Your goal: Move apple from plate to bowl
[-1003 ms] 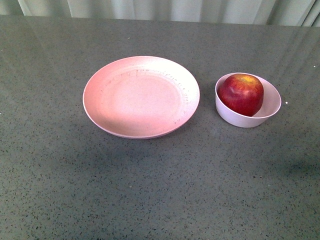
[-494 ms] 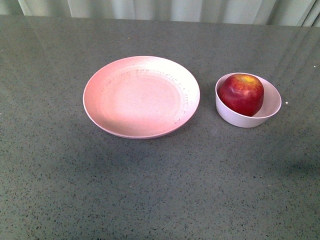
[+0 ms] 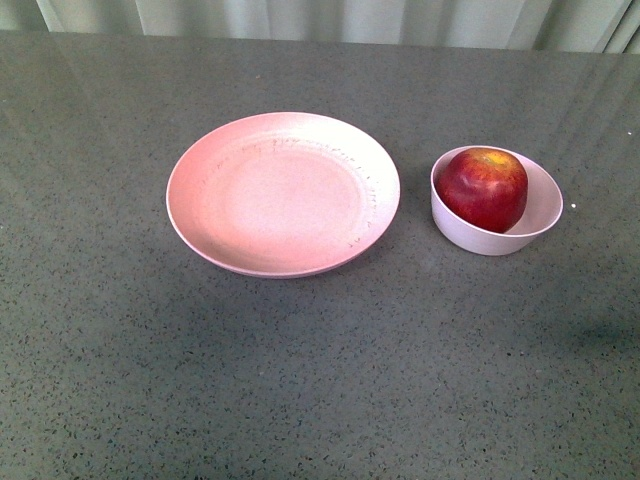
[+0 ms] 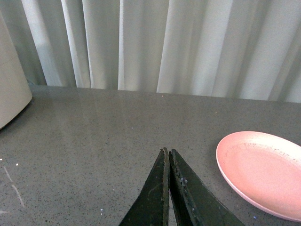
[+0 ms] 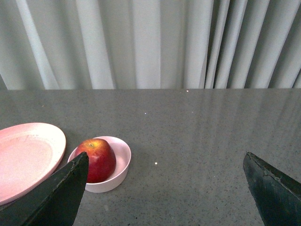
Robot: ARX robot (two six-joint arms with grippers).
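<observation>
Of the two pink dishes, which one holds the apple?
The small deep bowl holds the apple; the wide shallow plate beside it holds nothing.

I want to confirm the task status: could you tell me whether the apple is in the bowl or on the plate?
In the bowl. The apple sits inside the bowl; the plate is empty.
</observation>
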